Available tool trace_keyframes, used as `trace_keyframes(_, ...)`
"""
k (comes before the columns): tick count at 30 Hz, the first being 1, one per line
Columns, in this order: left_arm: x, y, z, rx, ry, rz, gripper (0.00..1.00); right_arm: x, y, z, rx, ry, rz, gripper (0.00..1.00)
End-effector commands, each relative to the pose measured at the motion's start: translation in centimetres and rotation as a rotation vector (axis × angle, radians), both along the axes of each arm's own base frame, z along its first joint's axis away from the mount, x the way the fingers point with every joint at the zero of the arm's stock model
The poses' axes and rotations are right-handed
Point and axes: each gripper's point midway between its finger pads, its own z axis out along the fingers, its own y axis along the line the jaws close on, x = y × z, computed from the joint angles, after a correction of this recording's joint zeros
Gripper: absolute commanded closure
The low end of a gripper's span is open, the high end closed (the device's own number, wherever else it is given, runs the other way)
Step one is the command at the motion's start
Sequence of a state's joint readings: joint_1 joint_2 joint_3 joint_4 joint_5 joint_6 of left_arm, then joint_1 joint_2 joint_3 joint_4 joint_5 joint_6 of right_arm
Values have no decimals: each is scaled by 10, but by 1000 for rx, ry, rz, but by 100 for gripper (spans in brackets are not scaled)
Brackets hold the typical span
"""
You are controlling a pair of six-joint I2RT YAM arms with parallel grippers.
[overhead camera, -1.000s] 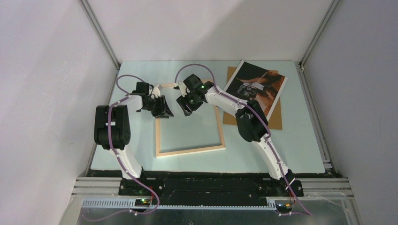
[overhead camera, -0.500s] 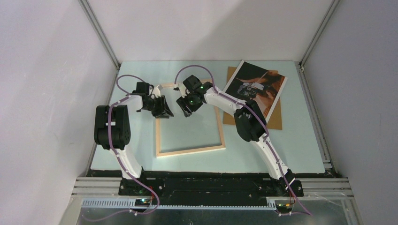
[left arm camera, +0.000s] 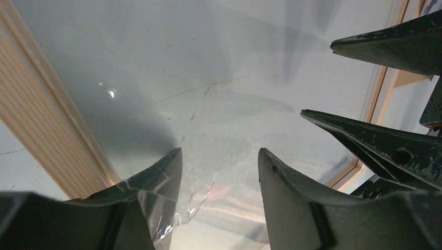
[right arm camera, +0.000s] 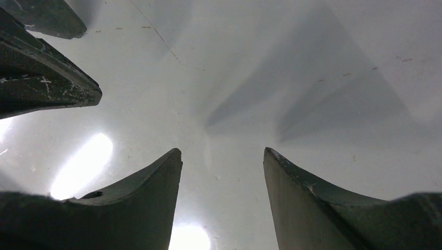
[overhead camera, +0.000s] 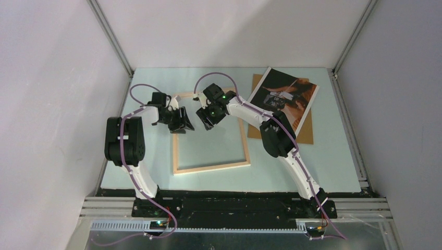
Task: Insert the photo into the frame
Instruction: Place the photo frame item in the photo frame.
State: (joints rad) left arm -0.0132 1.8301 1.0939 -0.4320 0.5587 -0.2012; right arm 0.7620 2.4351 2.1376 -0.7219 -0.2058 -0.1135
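Note:
The frame [overhead camera: 211,167], pale wood, lies flat on the table's middle. A glossy clear sheet [left arm camera: 219,94] fills its opening. My left gripper [overhead camera: 182,126] hovers low over the frame's upper left part, jaws open and nothing between them [left arm camera: 219,151]. A bit of clear film [left arm camera: 156,208] clings by its left finger. The frame's left rail [left arm camera: 36,135] runs beside it. My right gripper [overhead camera: 205,121] faces it from the right, open and empty above the glossy surface [right arm camera: 223,151]. The photo [overhead camera: 284,96] lies face up at the back right, partly on a brown board.
The brown backing board [overhead camera: 306,130] lies under most of the photo at the back right. White walls close in the table on three sides. The two grippers' fingertips [left arm camera: 385,140] stand close together over the frame.
The left gripper's jaws have spread wider. Both arms have hardly moved, and the frame and photo lie where they were.

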Motion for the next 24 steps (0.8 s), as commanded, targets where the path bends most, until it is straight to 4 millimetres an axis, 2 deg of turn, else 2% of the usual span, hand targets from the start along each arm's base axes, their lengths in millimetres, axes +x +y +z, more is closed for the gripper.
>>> trace_keyframes(1, 5, -3, 16, 9, -71, -29, 38, 3, -4, -6, -25, 6, -5, 37)
trace_keyframes(5, 6, -1, 21, 22, -91, -25, 25, 1, -6, -8, -28, 14, -3, 37)
trace_keyframes(11, 8, 4, 29, 44, -118, -19, 15, 0, -9, -9, -30, 19, -4, 37)
trace_keyframes(24, -1, 23, 47, 141, -160, -17, 9, -1, -11, -7, -29, 20, -6, 37)
